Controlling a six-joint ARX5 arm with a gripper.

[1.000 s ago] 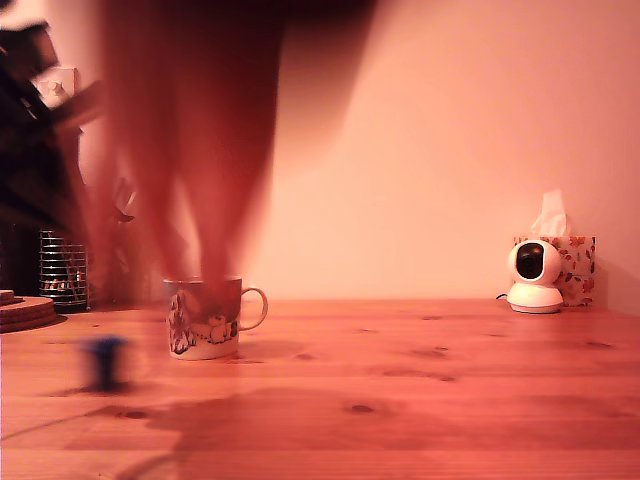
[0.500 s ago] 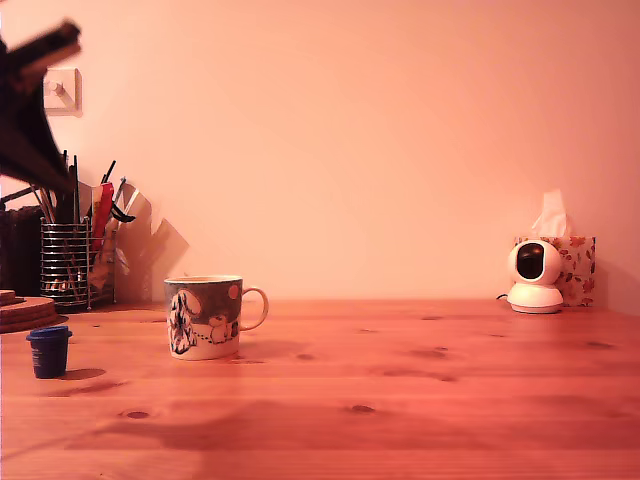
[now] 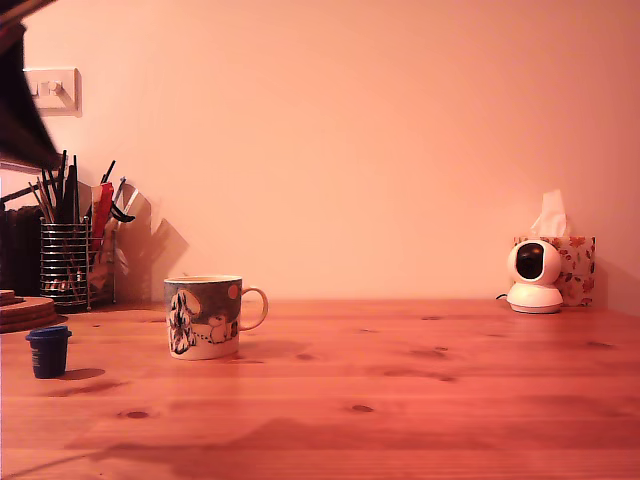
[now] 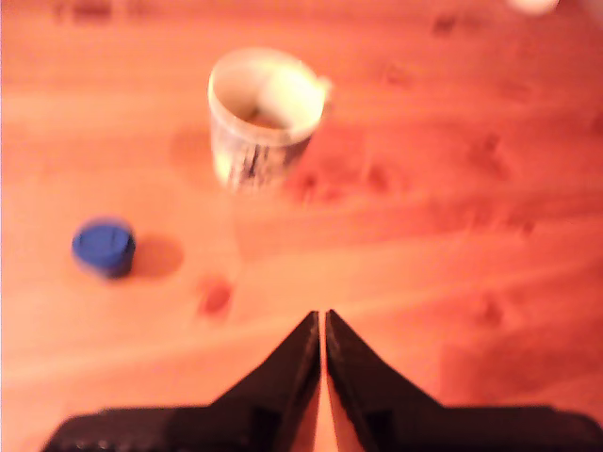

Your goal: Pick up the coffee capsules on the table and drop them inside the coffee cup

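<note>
- Blue capsule [image 3: 48, 350] [image 4: 104, 247] is sitting rim-up on the table, alone, near the exterior view's left edge.
- Cup [image 3: 206, 316] [image 4: 263, 117] is standing upright to its right, handle pointing right, pale inside showing something brownish.
</note>
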